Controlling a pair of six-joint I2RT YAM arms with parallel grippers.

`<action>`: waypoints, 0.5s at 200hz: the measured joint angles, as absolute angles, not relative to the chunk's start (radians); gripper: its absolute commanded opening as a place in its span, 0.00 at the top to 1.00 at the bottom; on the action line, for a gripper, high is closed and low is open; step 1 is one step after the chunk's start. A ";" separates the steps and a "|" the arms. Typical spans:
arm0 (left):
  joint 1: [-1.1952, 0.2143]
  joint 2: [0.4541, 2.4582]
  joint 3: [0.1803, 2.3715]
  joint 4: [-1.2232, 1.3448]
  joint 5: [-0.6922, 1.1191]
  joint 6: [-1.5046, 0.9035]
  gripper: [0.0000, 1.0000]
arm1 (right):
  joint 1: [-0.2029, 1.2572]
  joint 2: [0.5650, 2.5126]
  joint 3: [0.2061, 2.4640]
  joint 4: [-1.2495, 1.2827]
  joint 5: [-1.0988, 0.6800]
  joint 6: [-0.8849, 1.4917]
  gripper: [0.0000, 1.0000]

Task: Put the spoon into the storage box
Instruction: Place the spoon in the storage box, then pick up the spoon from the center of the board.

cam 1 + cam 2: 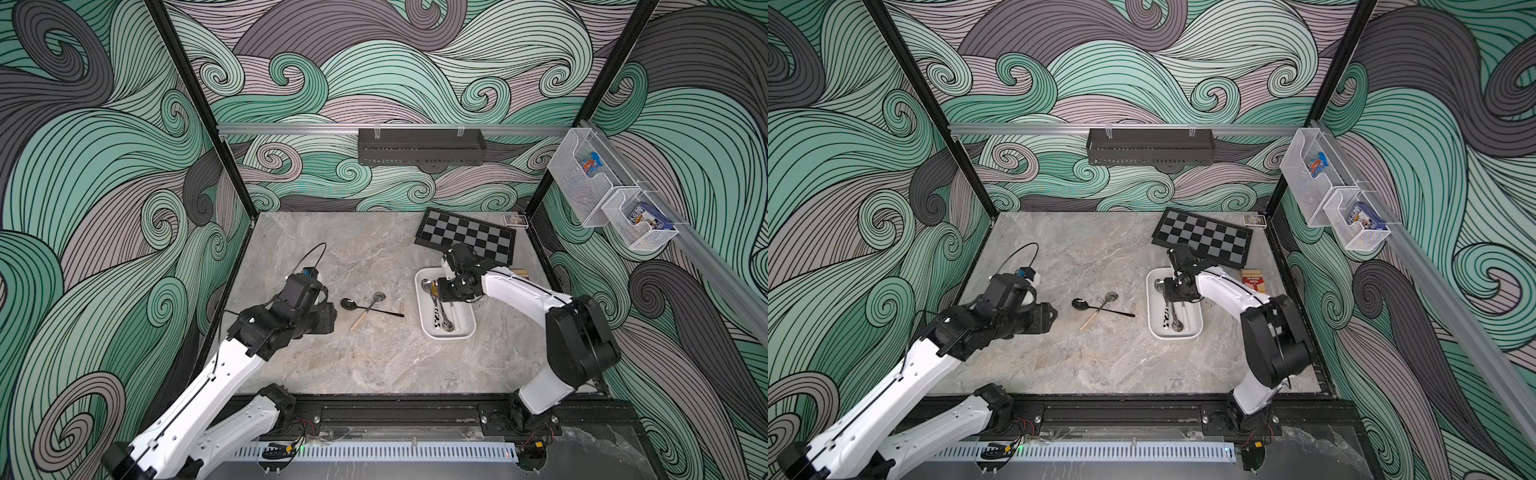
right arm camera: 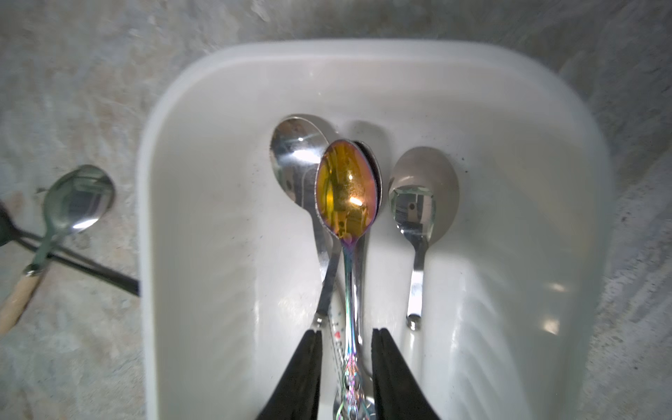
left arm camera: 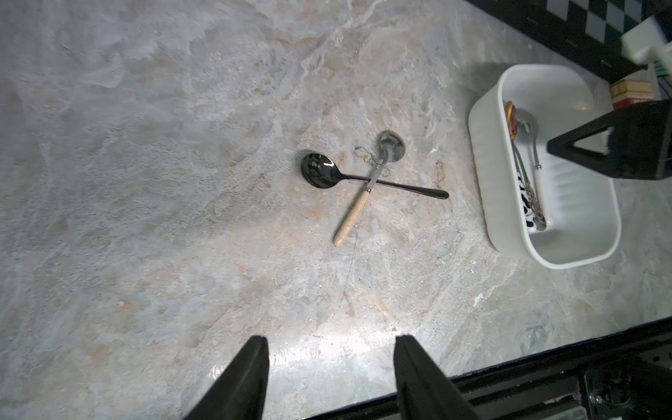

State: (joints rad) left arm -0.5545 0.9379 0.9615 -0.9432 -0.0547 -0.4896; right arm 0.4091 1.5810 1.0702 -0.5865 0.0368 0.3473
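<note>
Release looks like the step in hand: right of centre in both top views the right hand (image 2: pixel 347 330) hangs low inside the storage box (image 2: pixel 527 145), its fingers parted just a little, with the gold spoon (image 2: pixel 343 189) apparently lying loose between them on top of silver spoons (image 2: pixel 294 156), not pinched. To do it well, I would widen the gap a touch and lift straight up, so that neither finger drags the handle over the rim. The left hand (image 3: pixel 331 338), half open and empty, hovers at centre left, near the black spoon (image 3: pixel 320 174) and wooden-handled spoon (image 3: pixel 351 218) crossed on the tabletop (image 3: pixel 182 182).
</note>
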 measured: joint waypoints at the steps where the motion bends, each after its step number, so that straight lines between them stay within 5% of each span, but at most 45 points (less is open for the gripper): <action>1: -0.556 0.948 0.962 -0.940 -0.051 -0.490 0.44 | 0.409 1.571 1.067 -0.585 0.037 0.347 0.71; 53: -0.666 1.412 1.077 -0.817 0.023 -0.500 0.53 | 0.414 1.242 0.885 -0.516 0.020 0.349 0.70; 100: -0.705 1.729 1.263 -0.736 0.009 -0.474 0.57 | 0.415 1.164 0.781 -0.500 0.021 0.358 0.69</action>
